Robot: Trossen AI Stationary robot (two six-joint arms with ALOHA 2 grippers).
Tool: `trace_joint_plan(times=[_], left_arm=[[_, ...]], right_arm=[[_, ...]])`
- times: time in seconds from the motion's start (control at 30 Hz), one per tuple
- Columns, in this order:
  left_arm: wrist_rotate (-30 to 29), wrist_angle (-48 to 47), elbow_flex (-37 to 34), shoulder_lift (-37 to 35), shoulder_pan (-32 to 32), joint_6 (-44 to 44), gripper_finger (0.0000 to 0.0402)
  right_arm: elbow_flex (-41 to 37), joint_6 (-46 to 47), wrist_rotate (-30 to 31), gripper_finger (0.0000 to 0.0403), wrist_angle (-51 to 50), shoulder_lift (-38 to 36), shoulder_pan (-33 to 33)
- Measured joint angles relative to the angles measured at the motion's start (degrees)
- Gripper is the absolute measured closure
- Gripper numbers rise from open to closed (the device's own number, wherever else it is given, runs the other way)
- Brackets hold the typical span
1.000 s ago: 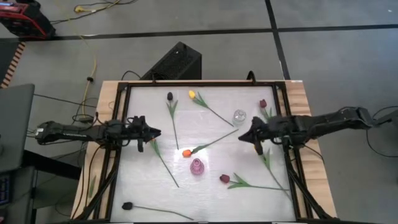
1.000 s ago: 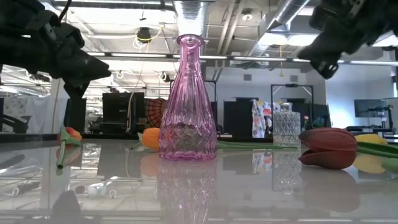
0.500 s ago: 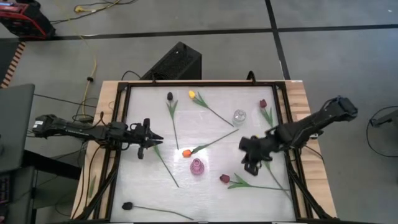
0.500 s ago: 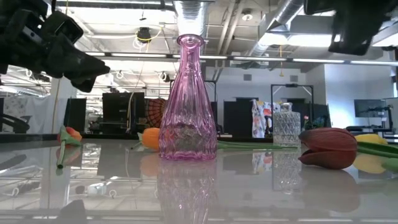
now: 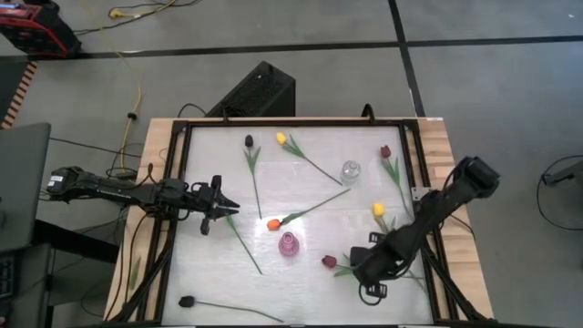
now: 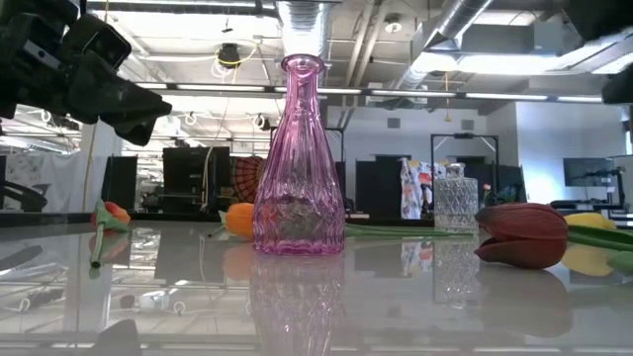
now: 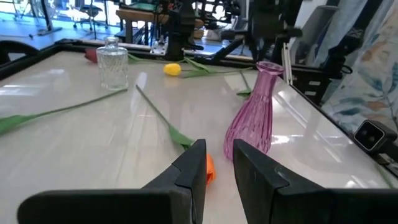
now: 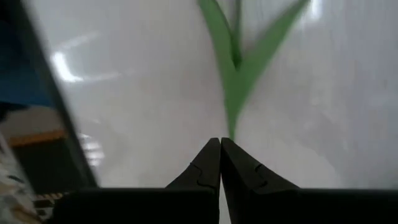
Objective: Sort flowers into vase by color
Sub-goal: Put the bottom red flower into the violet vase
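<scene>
Artificial tulips lie flat on the white table. An orange one lies beside the pink vase, and a maroon one has its stem running right. Yellow ones and dark ones lie around them. A clear vase stands farther back. My left gripper hovers left of the orange head, slightly open. My right gripper is shut and points down over the maroon tulip's green leaves.
A dark frame borders the tabletop. The pink vase stands upright mid-table, with the clear vase behind it. The maroon head lies near the front right. The table's left near part holds a dark tulip.
My right arm swung from beside the clear vase toward the table's near edge and tipped downward, ending over the maroon tulip's stem. This uncovered a yellow tulip. My left gripper drifted slightly toward the near edge. No flower moved.
</scene>
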Motion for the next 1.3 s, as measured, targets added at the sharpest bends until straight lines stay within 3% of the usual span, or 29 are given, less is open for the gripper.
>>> trace_joint_plan(times=[0.23,0.47,0.63,0.73,0.93,1.07,1.3], left_arm=[[0.22,-0.02,0.0,0.0,0.0,-0.07,0.0334],[0.22,-0.04,0.0,0.0,0.0,-0.09,0.0334],[0.23,-0.06,0.0,-0.01,0.0,-0.09,0.0334],[0.24,-0.07,0.0,-0.01,0.0,0.02,0.0334],[0.2,-0.42,0.0,0.09,0.0,-0.22,0.0334],[0.13,-0.52,0.0,0.31,0.01,-0.24,0.0334],[0.02,-0.5,0.0,0.31,0.02,-0.35,0.0334]], right_arm=[[0.0,1.59,-3.99,0.034,-0.33,5.72,0.73],[0.0,1.84,-4.07,0.0287,0.81,10.17,1.83],[0.29,1.96,-3.56,0.0274,2.42,14.0,2.64],[0.39,2.43,-3.58,0.0292,2.76,15.42,3.05],[2.62,2.32,-3.96,0.0385,0.01,13.98,2.66],[4.13,3.9,-1.85,0.038,-2.01,9.08,1.51],[5.1,5.98,13.35,0.0387,1.97,-4.12,0.8]])
